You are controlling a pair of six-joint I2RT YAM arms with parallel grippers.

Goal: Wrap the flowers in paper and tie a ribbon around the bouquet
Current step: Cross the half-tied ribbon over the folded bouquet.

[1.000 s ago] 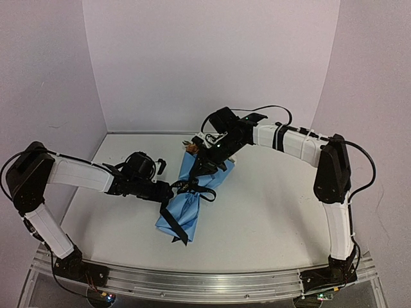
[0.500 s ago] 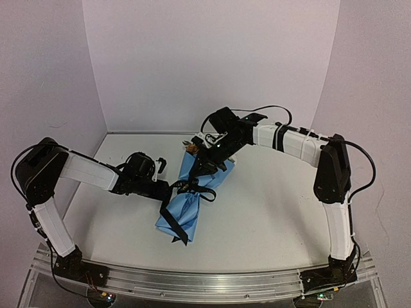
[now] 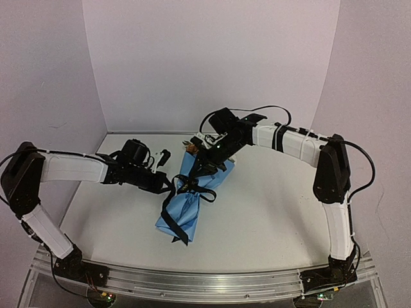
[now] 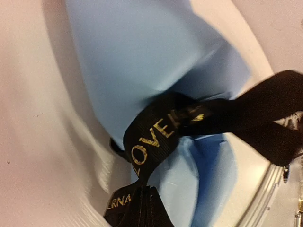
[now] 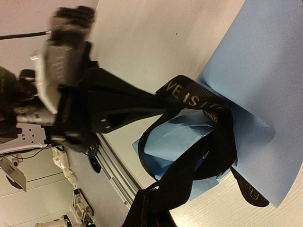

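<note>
left pincer (image 3: 171, 186): clenched on ribbon (image 4: 151, 137) strand beside bouquet (image 3: 186, 208) | right pincer (image 3: 201, 171): clenched on other strand | bouquet: flat on bench (image 3: 270, 212), ribbon looped round middle

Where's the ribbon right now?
In the top view the ribbon is looped around the middle of the blue bouquet at the centre of the table, between the left gripper and right gripper, both pinching its strands.

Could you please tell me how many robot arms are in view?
2. The left arm reaches in from the left to the ribbon at the bouquet's waist; the right arm bends in from the right over its far end.
</note>
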